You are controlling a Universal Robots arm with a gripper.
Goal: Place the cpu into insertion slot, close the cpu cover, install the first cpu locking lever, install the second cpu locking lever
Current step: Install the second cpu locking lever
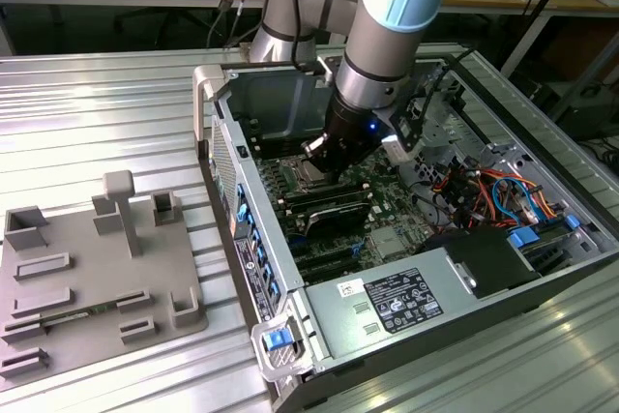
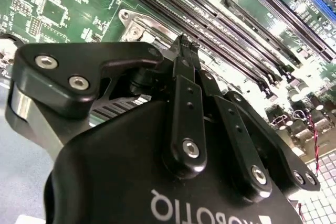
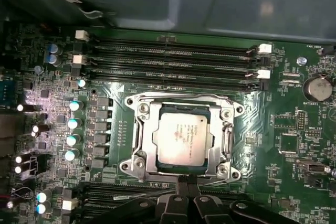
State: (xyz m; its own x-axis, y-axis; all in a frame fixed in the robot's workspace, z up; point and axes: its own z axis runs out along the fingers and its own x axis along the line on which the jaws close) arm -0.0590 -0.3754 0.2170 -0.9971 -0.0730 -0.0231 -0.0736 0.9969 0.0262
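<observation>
Gripper (image 3: pixel 184 184) fingertips are pressed together, nothing pinched, just beside the socket's edge.

Seen in the first wrist view, the cpu (image 3: pixel 185 138) is seated in the insertion slot (image 3: pixel 184 170), framed by the closed cpu cover (image 3: pixel 148 134) on the green motherboard (image 3: pixel 294 124). In the exterior view the arm (image 1: pixel 382 41) is lowered into the open computer case (image 1: pixel 290 326).

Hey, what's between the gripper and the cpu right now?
In the first wrist view, the silver cpu cover frame edge lies between the gripper and the cpu.
</observation>
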